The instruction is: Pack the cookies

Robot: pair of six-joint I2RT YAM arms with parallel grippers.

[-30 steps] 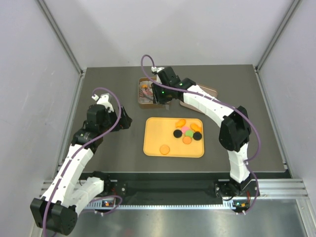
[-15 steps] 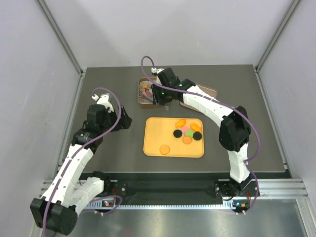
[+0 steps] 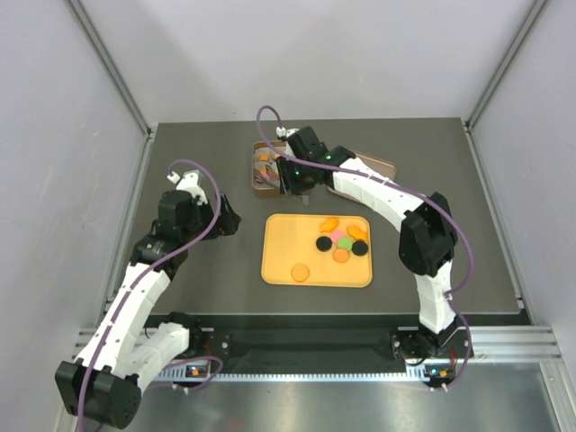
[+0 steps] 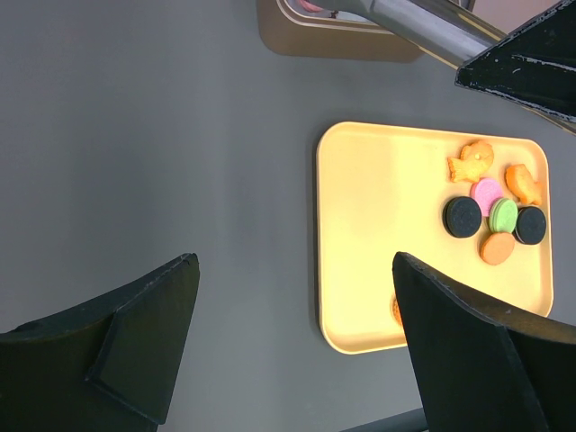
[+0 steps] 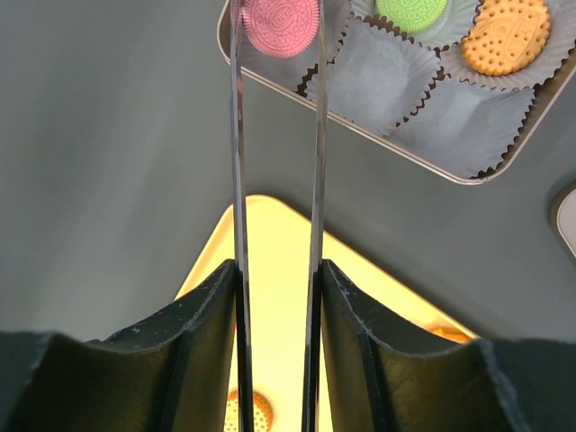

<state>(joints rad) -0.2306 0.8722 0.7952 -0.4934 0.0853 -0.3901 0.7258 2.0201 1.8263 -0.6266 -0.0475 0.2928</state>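
Observation:
Most of the cookies are small discs. Several orange, black, pink and green ones [image 3: 342,241] lie on the yellow tray [image 3: 288,243], with one orange one [image 3: 301,271] apart. They also show in the left wrist view [image 4: 490,216]. My right gripper [image 3: 288,177] has long thin metal blades and hangs over the brown tin [image 3: 256,173]. In the right wrist view the blades [image 5: 277,40] are on either side of a pink cookie [image 5: 281,22] above a paper cup. A green cookie [image 5: 412,11] and an orange cookie [image 5: 505,34] sit in cups. My left gripper [image 3: 232,220] is open and empty over the table, left of the tray.
Empty crinkled paper cups [image 5: 382,76] fill the tin's near row. The tin's brown lid [image 3: 382,167] lies right of the tin, partly under my right arm. The tray [image 4: 360,270] lies between the tin and the arm bases. Grey walls enclose the dark table.
My right gripper has barely moved over the tin. My left arm has not moved.

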